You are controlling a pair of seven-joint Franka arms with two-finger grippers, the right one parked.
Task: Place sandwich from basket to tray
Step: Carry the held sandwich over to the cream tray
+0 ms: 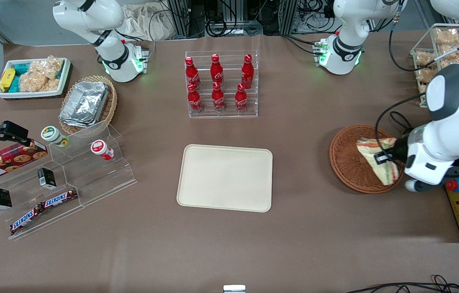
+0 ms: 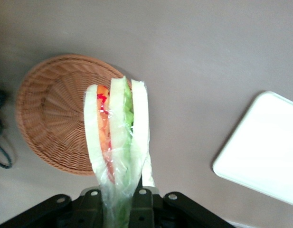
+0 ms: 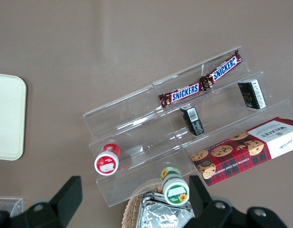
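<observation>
The sandwich (image 1: pixel 375 156) (image 2: pixel 118 137), a clear-wrapped wedge with white bread and green and orange filling, hangs in the left arm's gripper (image 1: pixel 383 158) (image 2: pixel 117 199), which is shut on its wrapped end. It is held above the round reddish-brown basket (image 1: pixel 347 162) (image 2: pixel 51 118), over the side of the basket nearer the working arm's end. Nothing else shows in the basket. The cream tray (image 1: pixel 225 178) (image 2: pixel 265 152) lies bare at the table's middle, beside the basket toward the parked arm's end.
A clear rack of red cola bottles (image 1: pixel 221 83) stands farther from the front camera than the tray. A stepped acrylic shelf (image 1: pixel 70 175) with snacks, an oval basket with a foil container (image 1: pixel 87 103) and a white bin (image 1: pixel 32 77) lie toward the parked arm's end. A wire snack rack (image 1: pixel 440 53) stands near the working arm.
</observation>
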